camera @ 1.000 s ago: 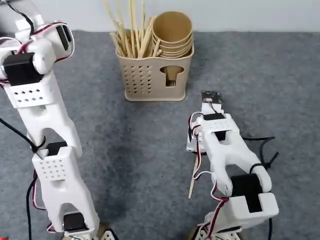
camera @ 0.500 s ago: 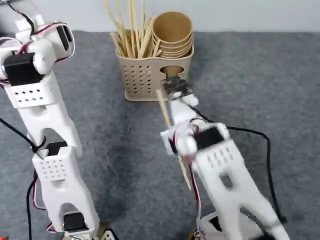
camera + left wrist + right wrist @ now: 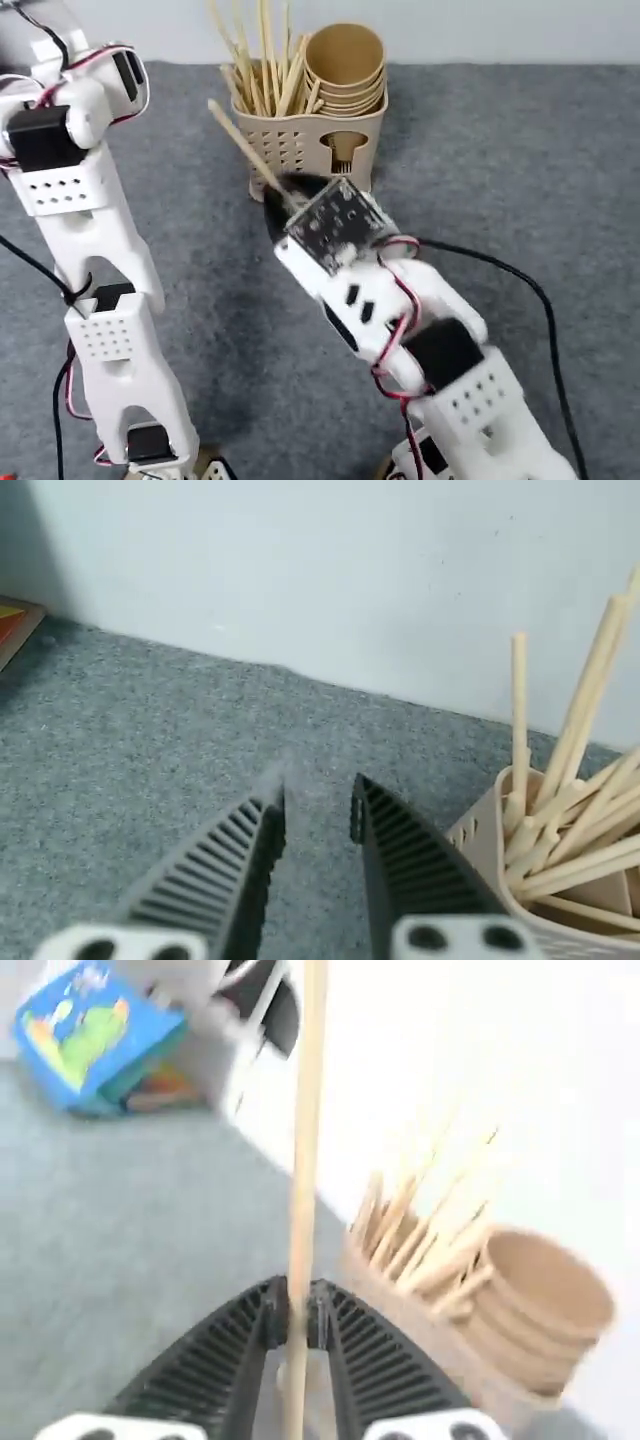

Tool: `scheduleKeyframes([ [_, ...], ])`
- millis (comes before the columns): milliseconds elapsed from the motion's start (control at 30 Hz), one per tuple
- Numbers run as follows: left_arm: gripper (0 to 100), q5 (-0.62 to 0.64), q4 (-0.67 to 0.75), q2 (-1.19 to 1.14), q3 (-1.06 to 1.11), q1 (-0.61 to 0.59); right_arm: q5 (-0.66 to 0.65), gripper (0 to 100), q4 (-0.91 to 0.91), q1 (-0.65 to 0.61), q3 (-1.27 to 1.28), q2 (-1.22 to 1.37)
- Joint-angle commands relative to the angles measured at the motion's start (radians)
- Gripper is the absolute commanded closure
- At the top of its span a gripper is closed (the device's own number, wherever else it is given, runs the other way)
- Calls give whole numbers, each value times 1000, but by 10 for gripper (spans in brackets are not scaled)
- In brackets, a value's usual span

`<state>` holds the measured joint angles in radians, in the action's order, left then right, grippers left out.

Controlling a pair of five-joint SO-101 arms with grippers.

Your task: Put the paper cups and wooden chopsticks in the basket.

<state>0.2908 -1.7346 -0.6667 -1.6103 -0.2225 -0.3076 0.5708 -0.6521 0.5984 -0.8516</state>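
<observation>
Your desk [image 3: 560, 150] covered in grey felt-like mat, pale wall [image 3: 300, 560] behind, basket [image 3: 300, 150] by the wall holding stacked paper cups [image 3: 345, 60] and chopsticks [image 3: 262, 60], your right claw [image 3: 297, 1315] clamped on a single stick [image 3: 305, 1110] just beside the basket, left claw [image 3: 318, 815] apart, colourful book [image 3: 95, 1035] off to the side

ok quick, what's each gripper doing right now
Left gripper: open, holding nothing.
Right gripper: closed on a wooden chopstick.
</observation>
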Motion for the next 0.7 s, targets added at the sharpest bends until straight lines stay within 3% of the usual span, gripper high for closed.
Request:
scheduleKeyframes([
  [0, 896, -6, -21, 9, -59, -3, -11, 991, -133, 16, -127, 102],
  [200, 896, -3, -21, 9, 2, -8, 21, 991, -211, 90, -423, 383],
  [433, 896, -3, -21, 9, 4, -5, 239, 991, -213, 145, -790, 691],
  [667, 896, -3, -21, 11, 4, -8, 427, 991, -223, 145, -1003, 917],
])
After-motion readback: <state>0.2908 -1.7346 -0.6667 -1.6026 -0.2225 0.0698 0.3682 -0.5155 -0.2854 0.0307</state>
